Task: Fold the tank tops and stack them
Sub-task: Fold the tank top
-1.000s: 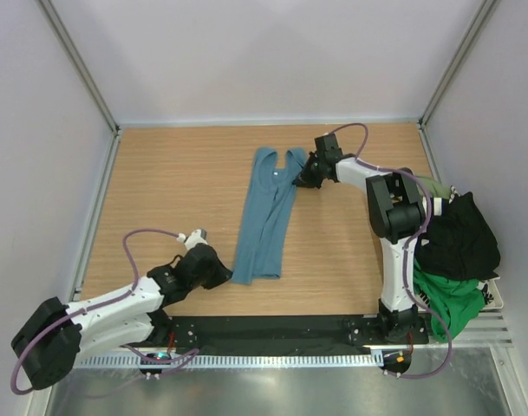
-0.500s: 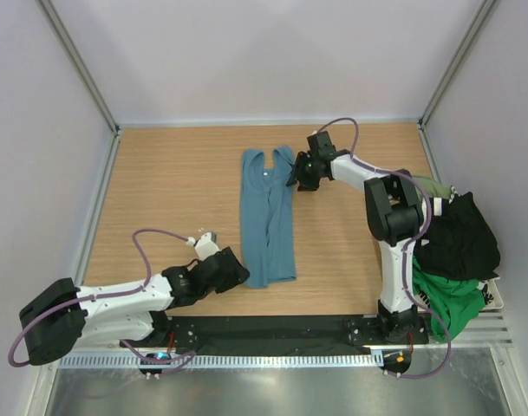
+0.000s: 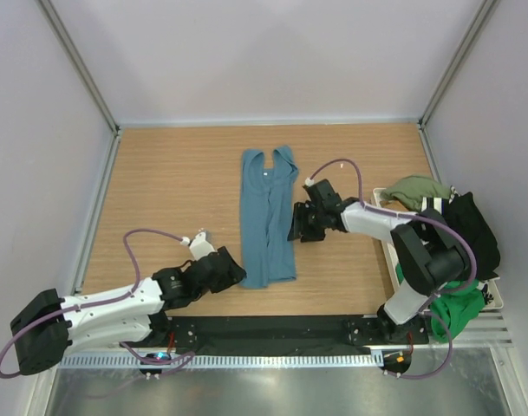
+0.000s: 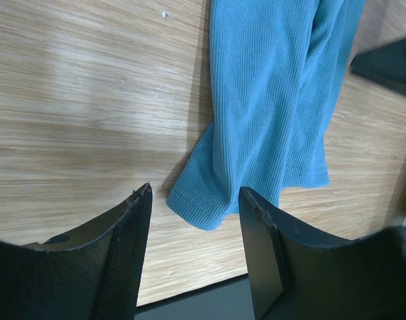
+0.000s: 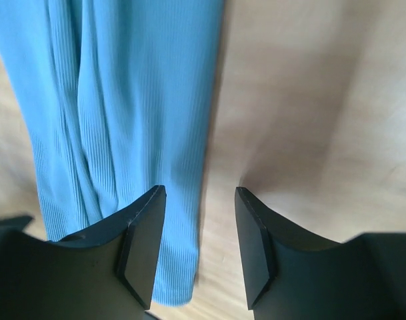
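Note:
A teal blue tank top [image 3: 266, 217] lies folded lengthwise on the wooden table [image 3: 159, 191], straps at the far end and hem toward me. My left gripper [image 3: 232, 269] is open just left of the hem corner. In the left wrist view the hem corner of the teal top [image 4: 269, 100] lies just beyond the open left gripper [image 4: 196, 193], untouched. My right gripper [image 3: 296, 224] is open at the top's right edge, mid-length. In the right wrist view the right gripper [image 5: 199, 191] straddles the long edge of the teal top [image 5: 123, 100] from above, holding nothing.
A heap of other tank tops sits at the table's right edge: olive [image 3: 415, 189], black [image 3: 459, 238] and green [image 3: 450, 303], on a white tray [image 3: 498, 295]. The black base strip [image 3: 272, 329] runs along the near edge. Grey walls enclose the table.
Both grippers let go of the teal top and opened. The top swung straighter on the table. The right arm drew back from the strap end to mid-length; the left stays by the hem.

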